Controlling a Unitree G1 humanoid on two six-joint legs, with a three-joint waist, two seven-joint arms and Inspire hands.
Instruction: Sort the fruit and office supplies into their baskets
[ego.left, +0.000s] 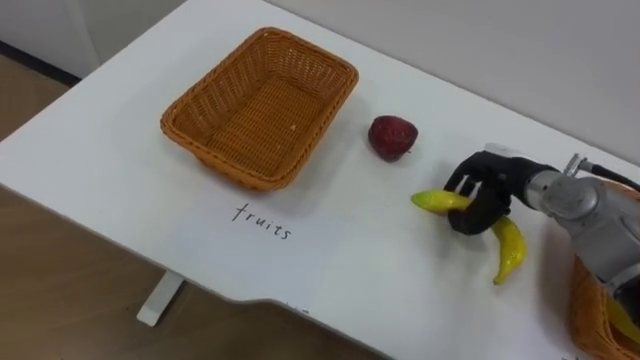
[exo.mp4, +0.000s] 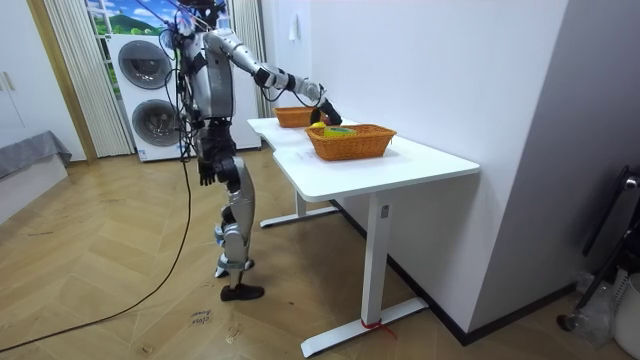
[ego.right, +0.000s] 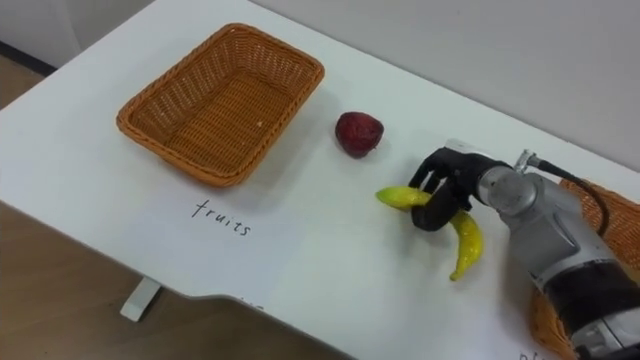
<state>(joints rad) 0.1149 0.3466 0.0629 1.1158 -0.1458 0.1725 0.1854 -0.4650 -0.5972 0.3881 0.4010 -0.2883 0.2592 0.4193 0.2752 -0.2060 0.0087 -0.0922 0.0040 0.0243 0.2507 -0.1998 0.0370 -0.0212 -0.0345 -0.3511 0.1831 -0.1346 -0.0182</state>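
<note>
1. The right hand (ego.left: 482, 196) has its fingers clenched round a yellow banana (ego.left: 510, 250), right of the middle of the white tabletop (ego.left: 350, 260).
2. A red apple (ego.left: 392, 137) lies between the banana and the empty basket (ego.left: 230, 165) labelled "fruits".
3. A second basket (ego.left: 585, 310) stands at the tabletop's right end.
4. The left hand (exo.mp4: 207, 176) hangs by the robot's hip.

Robot beside white table (exo.mp4: 430, 163); right hand (exo.mp4: 327, 107) between near basket (exo.mp4: 352, 144) and far basket (exo.mp4: 292, 118)
</note>
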